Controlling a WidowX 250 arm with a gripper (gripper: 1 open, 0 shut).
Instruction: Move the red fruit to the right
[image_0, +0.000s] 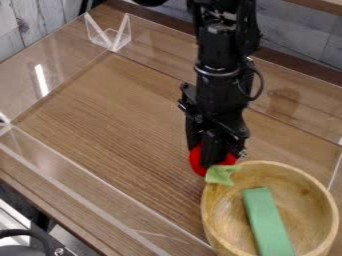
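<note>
The red fruit (201, 156) is a small bright-red piece with a light green leafy cap (221, 175), low over the wooden table just left of the wooden bowl (267, 215). My black gripper (217, 152) comes straight down on it, and its fingers are shut on the fruit. Most of the fruit is hidden behind the fingers. The leafy cap touches or overlaps the bowl's far-left rim.
The wooden bowl holds a flat green rectangular block (267, 222) lying on its length. Clear plastic walls (40, 80) ring the table, with a clear folded stand (107, 32) at the back left. Bare wood lies left of the gripper.
</note>
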